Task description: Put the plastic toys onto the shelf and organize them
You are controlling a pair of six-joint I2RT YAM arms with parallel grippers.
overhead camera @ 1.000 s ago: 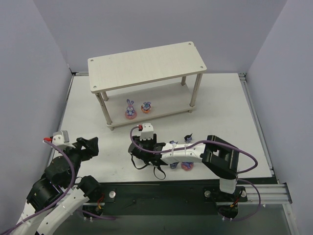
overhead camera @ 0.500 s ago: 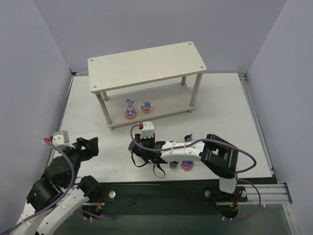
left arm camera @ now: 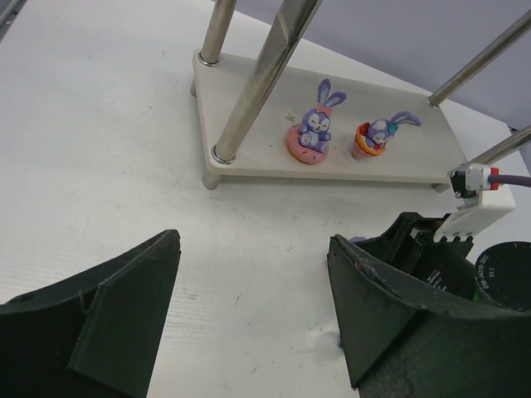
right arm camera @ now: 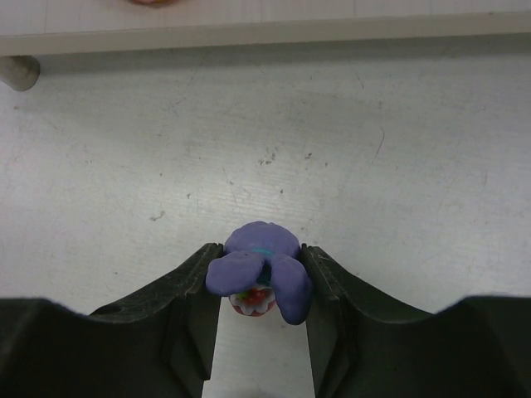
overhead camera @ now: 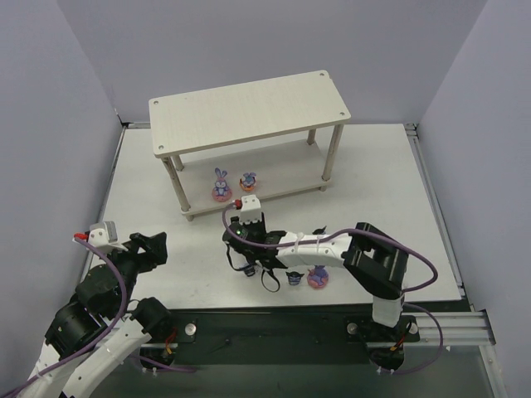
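The worktop (overhead camera: 149, 207) carries the shelf (overhead camera: 249, 112), which stands at about 12 o'clock from the right pincer (overhead camera: 242, 249). Its lower board sits under a low top board and behind round legs. That is the main hazard: on the way in, the wrist could strike the top board's edge or a front leg and jolt the whole rack.

The left pincer (left arm camera: 253, 240) hangs released and empty at about 9 o'clock, well apart from the shelf.

The right pincer is clenched on a purple bunny (right arm camera: 259, 269), just above the worktop and short of the shelf's front edge. The pads seem to bear on its rounded head and soft-looking ears, so it could twist or slip out when tilted. In the right wrist view its long axis runs 12 to 6, ears trailing toward 6, back toward the wrist. Set down like that it would probably land on its side.

Two bunnies, one pink-based (left arm camera: 315, 133) and one orange-based (left arm camera: 373, 139), stand upright on the lower board with ears up. A careless entry could topple them. Two loose toys (overhead camera: 294, 278) (overhead camera: 317, 279) lie at about 4 o'clock, under the forearm.
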